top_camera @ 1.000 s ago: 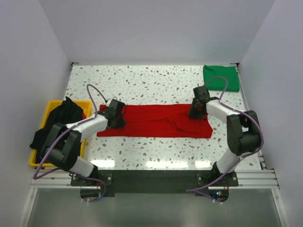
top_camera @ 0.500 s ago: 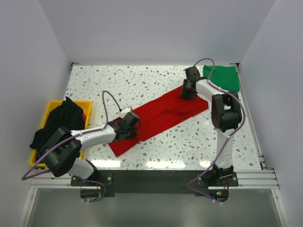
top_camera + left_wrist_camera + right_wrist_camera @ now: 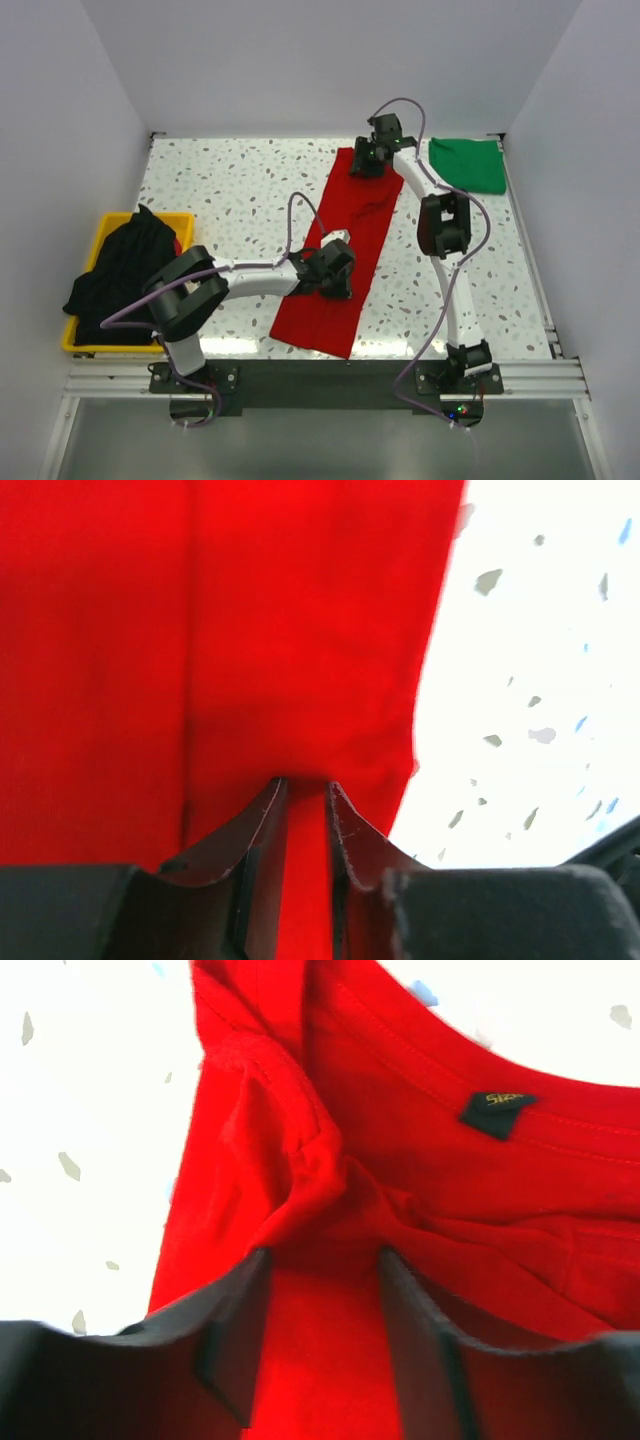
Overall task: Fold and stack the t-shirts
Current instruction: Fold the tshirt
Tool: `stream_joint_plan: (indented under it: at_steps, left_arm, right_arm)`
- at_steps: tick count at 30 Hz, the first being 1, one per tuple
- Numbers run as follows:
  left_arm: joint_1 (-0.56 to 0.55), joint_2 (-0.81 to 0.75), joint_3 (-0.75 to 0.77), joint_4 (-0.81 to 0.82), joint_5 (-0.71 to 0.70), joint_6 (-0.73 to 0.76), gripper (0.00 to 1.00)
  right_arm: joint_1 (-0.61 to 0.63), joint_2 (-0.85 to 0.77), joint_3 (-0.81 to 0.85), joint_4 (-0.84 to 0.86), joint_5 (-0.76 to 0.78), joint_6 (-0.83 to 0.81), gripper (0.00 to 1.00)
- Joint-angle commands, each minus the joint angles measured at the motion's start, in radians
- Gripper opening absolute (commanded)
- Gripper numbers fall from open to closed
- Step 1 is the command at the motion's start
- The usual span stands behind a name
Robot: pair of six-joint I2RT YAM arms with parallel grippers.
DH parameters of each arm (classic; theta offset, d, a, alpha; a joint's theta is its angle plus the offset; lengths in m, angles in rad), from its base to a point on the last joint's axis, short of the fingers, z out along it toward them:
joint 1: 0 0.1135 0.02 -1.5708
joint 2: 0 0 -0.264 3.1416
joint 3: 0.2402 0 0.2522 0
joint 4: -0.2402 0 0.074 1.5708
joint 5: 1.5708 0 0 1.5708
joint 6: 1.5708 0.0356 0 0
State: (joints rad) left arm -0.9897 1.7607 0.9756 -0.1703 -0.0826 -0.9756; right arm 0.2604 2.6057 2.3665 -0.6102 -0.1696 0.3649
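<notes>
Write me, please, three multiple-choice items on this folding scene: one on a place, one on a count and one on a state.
1. Where is the green t-shirt?
A. at the far right corner of the table
B. at its near left corner
C. at its middle

2. How many t-shirts lie on the table, outside the yellow bin?
A. one
B. two
C. four

3. How does the red t-shirt lie?
A. spread open, sleeves out
B. balled up
C. folded into a long narrow strip

Key:
1 A, it sits folded by the far right edge.
2 B, only the red and green ones; the black garment is heaped in the bin.
3 C, it runs as one straight band from far to near.
</notes>
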Motion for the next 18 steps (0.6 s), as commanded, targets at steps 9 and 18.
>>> stream_joint_plan:
  at_steps: [9,18]
  left_arm:
    - [0.005,-0.124,0.065,-0.035,-0.013,0.169,0.29]
    - [0.005,-0.193,-0.069,-0.006,0.030,0.157,0.15]
  right_arm:
    - [0.011,-0.222,-0.022,-0.049,0.036,0.009,0.64]
    - [0.005,-0.521,-0.502,0.099,0.081,0.127,0.45]
